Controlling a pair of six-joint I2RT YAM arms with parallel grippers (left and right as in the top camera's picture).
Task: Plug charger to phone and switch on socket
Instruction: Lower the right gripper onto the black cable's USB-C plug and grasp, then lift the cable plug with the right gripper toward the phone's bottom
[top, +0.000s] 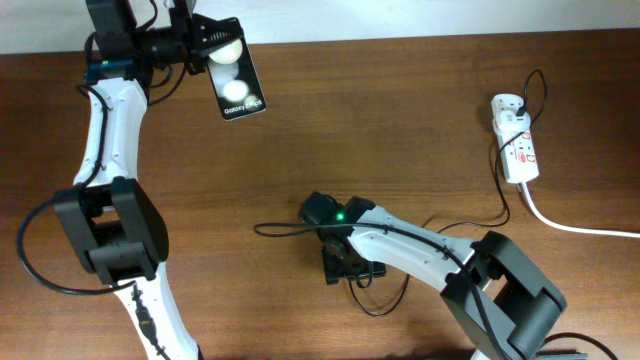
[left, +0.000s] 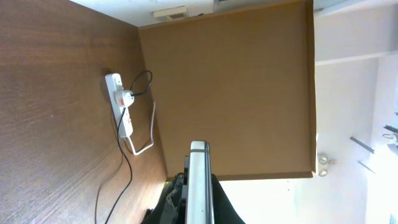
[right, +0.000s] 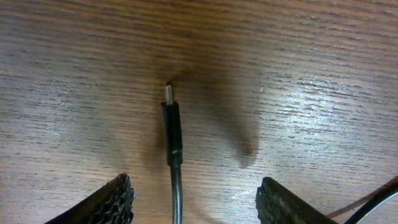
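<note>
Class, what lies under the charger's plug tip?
Bare wooden table and a soft shadow lie under the charger; the wood directly beneath the plug body is covered.

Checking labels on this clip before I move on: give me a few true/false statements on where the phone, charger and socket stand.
1. The left gripper holds the phone. True.
2. The right gripper is clamped on the charger. False: its fingers stand open on either side of the charger, which lies on the table.
3. The charger is plugged into the phone. False: its bare tip lies on the table, far from the phone.
4. The socket lies apart from both grippers. True.
</note>
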